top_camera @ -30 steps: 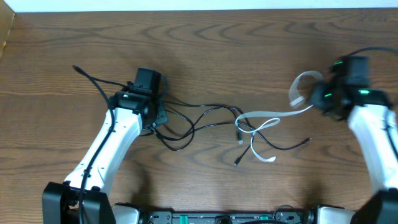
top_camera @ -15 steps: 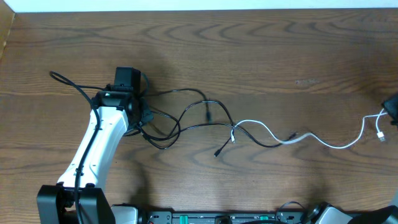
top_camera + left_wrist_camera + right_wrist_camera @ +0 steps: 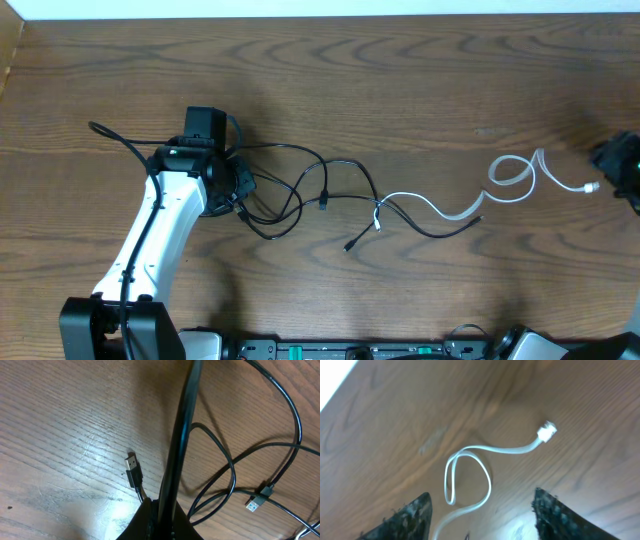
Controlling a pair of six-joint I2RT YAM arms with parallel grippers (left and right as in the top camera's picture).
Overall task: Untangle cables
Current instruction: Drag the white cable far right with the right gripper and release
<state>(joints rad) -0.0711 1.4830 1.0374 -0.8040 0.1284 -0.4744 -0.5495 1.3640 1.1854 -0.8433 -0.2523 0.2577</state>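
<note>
Wood table [image 3: 400,80] fills the overhead view. L arm [image 3: 165,230] reaches up from the near-left edge, wrist over the left part of the table. L gripper [image 3: 238,186] sits at the left edge of the tangle; wrist cam shows its jaws closed on one black cable, which runs taut from the fingers straight up thru the view. R gripper [image 3: 480,495] is at the far right edge of the table, barely in the overhead; jaws apart w/ nothing btwn them, only table and white cable below. Black cables [image 3: 233,472] lie in loose overlapping loops just right of the L gripper, spreading toward mid-table, and one strand carries on right alongside the white one. White cable [image 3: 510,450] lies flat on the table: left end crosses the black strands at mid-table, then it waves rightward, makes one small loop and ends near the R gripper, not touching it. Its white plug [image 3: 547,433] rests on the wood ahead of the R fingers. A black USB plug [image 3: 132,467] lies on the table just left of the held cable; a second plug [image 3: 257,500] lies to its right among the loops.
</note>
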